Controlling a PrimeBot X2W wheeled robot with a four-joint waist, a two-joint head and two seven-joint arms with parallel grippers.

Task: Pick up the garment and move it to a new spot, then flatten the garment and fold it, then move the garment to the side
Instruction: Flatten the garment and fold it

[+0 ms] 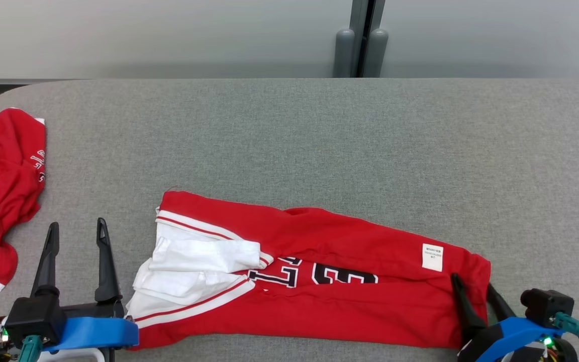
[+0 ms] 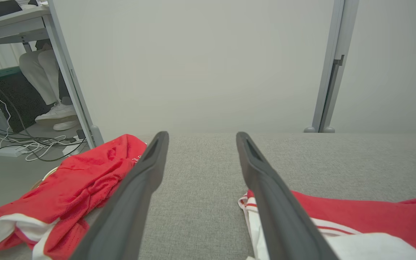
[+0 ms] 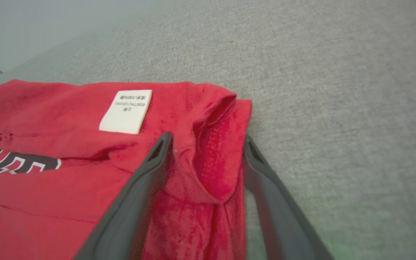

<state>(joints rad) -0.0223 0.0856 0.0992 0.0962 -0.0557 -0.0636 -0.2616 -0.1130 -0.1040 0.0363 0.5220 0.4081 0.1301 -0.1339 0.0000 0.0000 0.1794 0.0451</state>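
And there the garment [image 1: 319,261] is seen stretched along the near edge of the grey desk [image 1: 289,130], folded into a long red band running left to right. Black letters [image 1: 314,274] edged in white are shown on its upper face. A white panel [image 1: 194,266] with red stripes is turned up at its left end, and a small white label [image 1: 432,257] is stitched near its right end.

The left end effector [image 1: 77,222] is held just beside that left end, its two dark fingers spread wide with bare desk showing between them. Over on the other side, the right end effector [image 1: 471,280] is placed at the garment's right end. Its fingers are parted wide too, and a rumpled fold of red cloth is straddled by them, lying loose in the gap rather than pinched.

At the far left of the desk a crumpled red top [image 1: 3,191] is heaped, well apart from the garment. Beyond the desk a pale partition [image 1: 169,35] is seen. In the left wrist view a person's legs [image 2: 45,76] and white shoes [image 2: 56,113] are glimpsed beneath a neighbouring desk [image 2: 9,21].
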